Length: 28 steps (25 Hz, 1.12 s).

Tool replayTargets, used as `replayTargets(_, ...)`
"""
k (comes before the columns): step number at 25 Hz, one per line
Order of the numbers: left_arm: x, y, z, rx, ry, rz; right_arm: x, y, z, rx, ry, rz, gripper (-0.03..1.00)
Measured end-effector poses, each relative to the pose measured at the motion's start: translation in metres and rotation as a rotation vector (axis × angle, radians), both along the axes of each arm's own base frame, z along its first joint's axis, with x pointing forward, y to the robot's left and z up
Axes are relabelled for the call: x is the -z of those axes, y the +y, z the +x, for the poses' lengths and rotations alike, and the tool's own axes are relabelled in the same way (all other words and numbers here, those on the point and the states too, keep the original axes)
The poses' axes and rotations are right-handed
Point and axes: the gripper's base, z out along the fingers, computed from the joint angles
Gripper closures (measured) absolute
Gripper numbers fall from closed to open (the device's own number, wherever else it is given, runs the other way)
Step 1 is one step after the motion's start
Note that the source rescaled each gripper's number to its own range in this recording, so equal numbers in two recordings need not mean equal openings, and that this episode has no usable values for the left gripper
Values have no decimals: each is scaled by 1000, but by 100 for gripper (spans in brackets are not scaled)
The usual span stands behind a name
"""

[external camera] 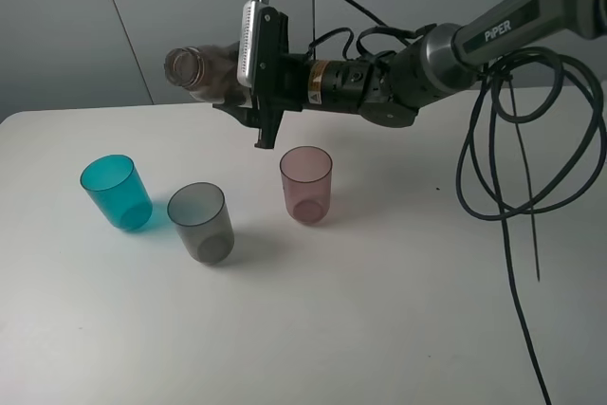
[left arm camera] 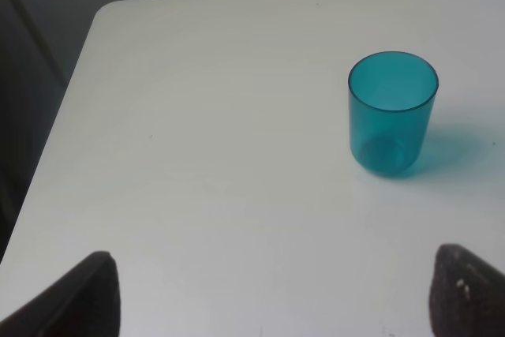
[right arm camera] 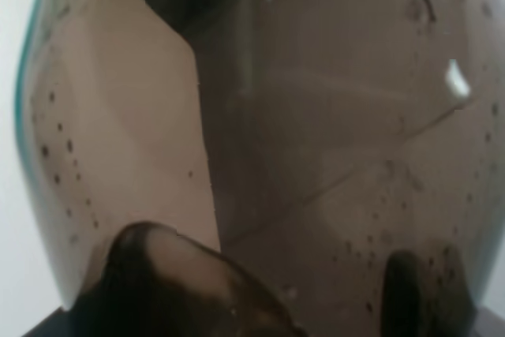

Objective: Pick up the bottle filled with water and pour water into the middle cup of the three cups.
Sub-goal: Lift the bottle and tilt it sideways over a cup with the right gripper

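My right gripper (external camera: 239,94) is shut on the smoky brown-grey bottle (external camera: 201,70). It holds the bottle tipped on its side in the air, mouth pointing left, behind the cups. The bottle fills the right wrist view (right arm camera: 316,116), with dark fingers (right arm camera: 170,282) against its wall. The three cups stand upright on the white table (external camera: 379,310): teal (external camera: 116,192) at left, the smoky grey middle cup (external camera: 201,222), and pink (external camera: 306,185) at right. The bottle mouth is above and behind the gap between teal and grey. My left gripper (left arm camera: 276,305) is open and empty, and the teal cup (left arm camera: 392,114) lies ahead of it.
Black cables (external camera: 493,158) hang from the right arm over the table's right side. The table's back left corner (left arm camera: 110,9) and left edge show in the left wrist view. A grey wall stands behind the table.
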Motion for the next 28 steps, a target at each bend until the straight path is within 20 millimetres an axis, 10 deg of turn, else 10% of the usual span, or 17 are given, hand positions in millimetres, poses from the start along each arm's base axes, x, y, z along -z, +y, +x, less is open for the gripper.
replayTargets(28, 0, 0, 0, -2, 0, 0, 7, 22, -17, -83, -83, -34, 94)
